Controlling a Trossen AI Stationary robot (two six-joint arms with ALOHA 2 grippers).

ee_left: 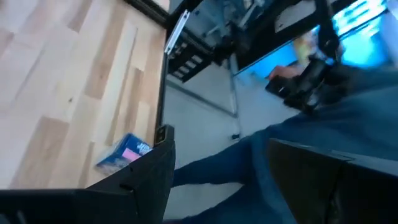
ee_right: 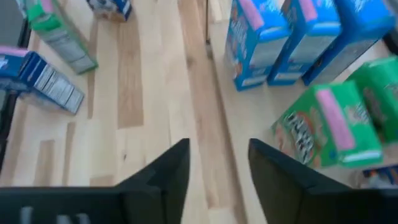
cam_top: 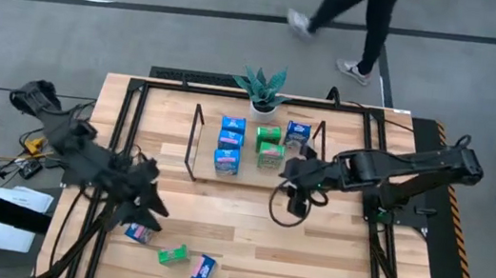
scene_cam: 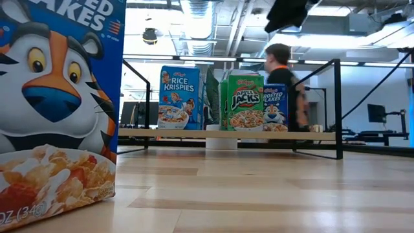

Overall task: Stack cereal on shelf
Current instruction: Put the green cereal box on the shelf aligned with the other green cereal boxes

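Observation:
The shelf [cam_top: 253, 176], a light board in a black wire frame, carries several upright cereal boxes, blue ones [cam_top: 229, 142] and green ones [cam_top: 270, 146]. They show in the low view as Rice Krispies [scene_cam: 179, 97] and Apple Jacks [scene_cam: 244, 103]. Three more boxes sit on the table near the left: blue [cam_top: 140, 232], green [cam_top: 173, 255] and blue [cam_top: 203, 269]. A Frosted Flakes box [scene_cam: 58, 110] stands close to the low camera. My left gripper [cam_top: 144, 210] is open high above that first blue box. My right gripper [cam_top: 296, 201] [ee_right: 217, 165] is open at the shelf's near side.
A potted plant [cam_top: 263, 91] stands behind the shelf. Black rails [cam_top: 123, 142] run along the table's sides. One person walks past the far edge [cam_top: 350, 23]. A blurred blue shape [ee_left: 323, 130] lies beyond the table edge in the left wrist view. Bare wood lies between shelf and near edge.

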